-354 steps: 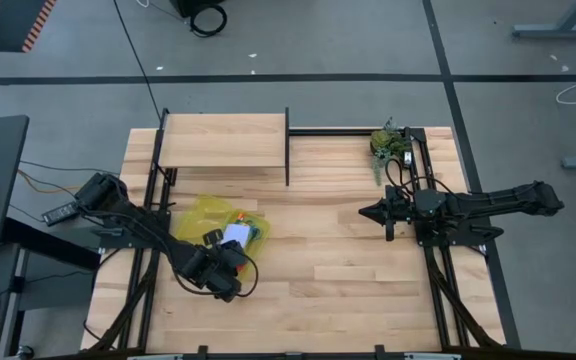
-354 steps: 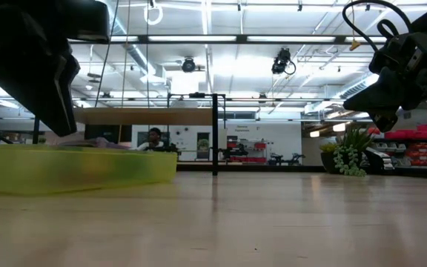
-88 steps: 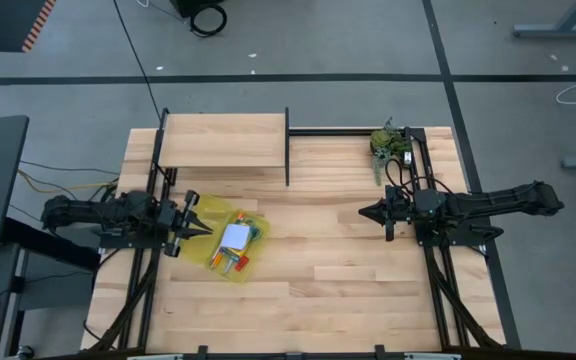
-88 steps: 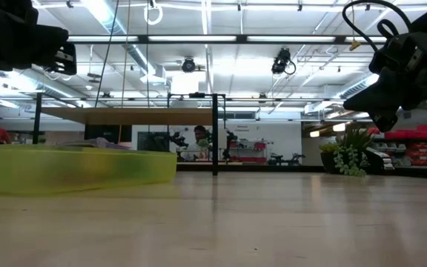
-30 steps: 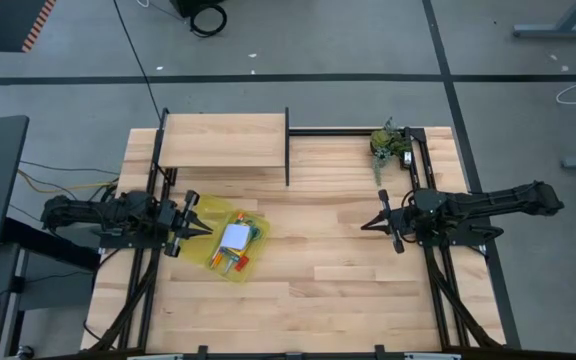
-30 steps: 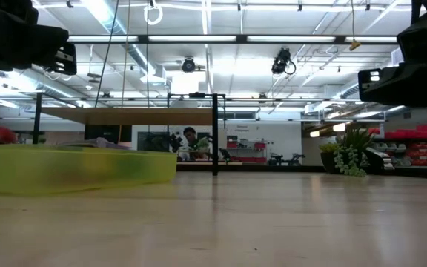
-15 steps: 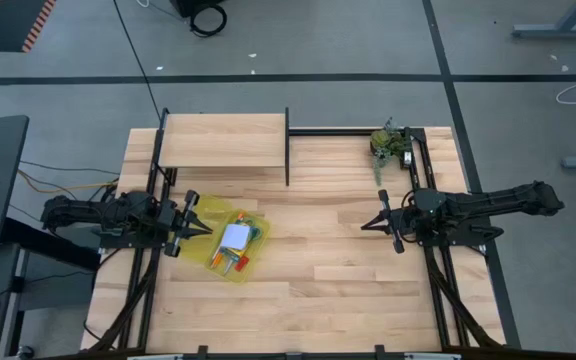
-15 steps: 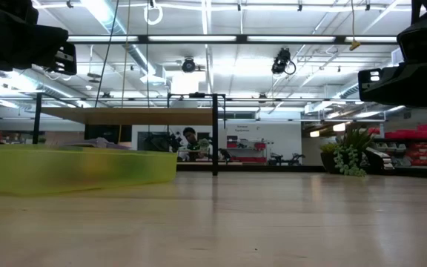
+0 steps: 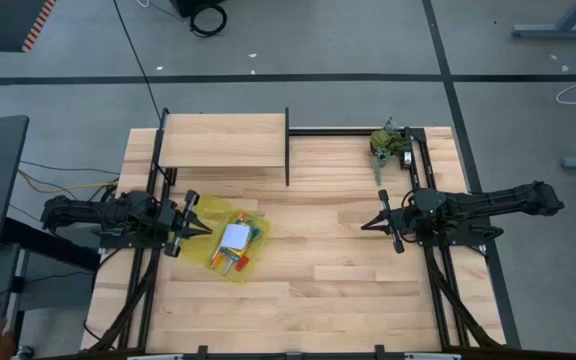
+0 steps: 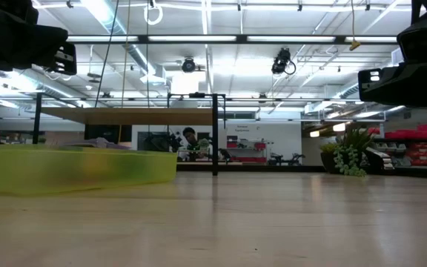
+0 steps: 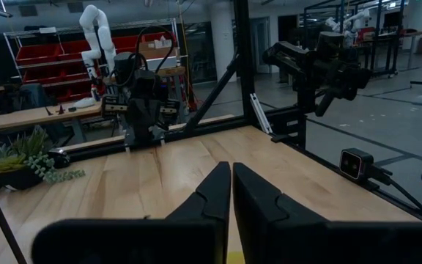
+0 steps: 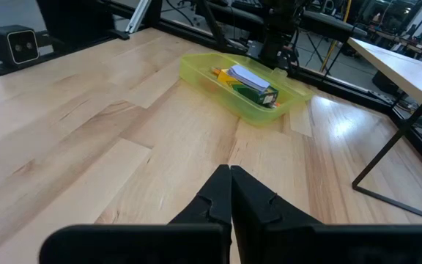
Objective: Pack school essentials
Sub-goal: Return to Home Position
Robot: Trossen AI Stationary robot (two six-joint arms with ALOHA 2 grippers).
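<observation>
The high view gives us the layout; the wrist views give the detail. Nearest, at 6 o'clock, the table (image 9: 308, 310) is bare wood from side to side — open room. At mid-table, toward 9 o'clock, the yellow translucent tray (image 9: 213, 250) lies slantwise. The left gripper (image 9: 206, 229) hangs just beside its 10 o'clock edge, tips aimed at 3 o'clock; the low view shows that arm raised well above the tray's wall. Opposite, at 3 o'clock, the right gripper (image 9: 365, 224) points toward 9 o'clock, well apart from the tray, with bare boards between. Each wrist view shows its own two fingers pressed together, gripping nothing — from above we could not tell this. The right wrist view also looks into the tray: the yellow-green crayon box (image 12: 262, 94) lies inside, the pale note pad (image 12: 246, 75) flat on top of it. From above, orange and red bits (image 9: 230, 264) that we cannot name show at the tray's 6 o'clock end. The low view gives only a blurred yellow wall. Farther off, at 11 o'clock, stands a raised wooden shelf (image 9: 223, 140); at 1 o'clock, by the far edge, a leafy plant (image 9: 388, 143). Beyond the table, the low view shows a person (image 10: 190, 138) in the room.
</observation>
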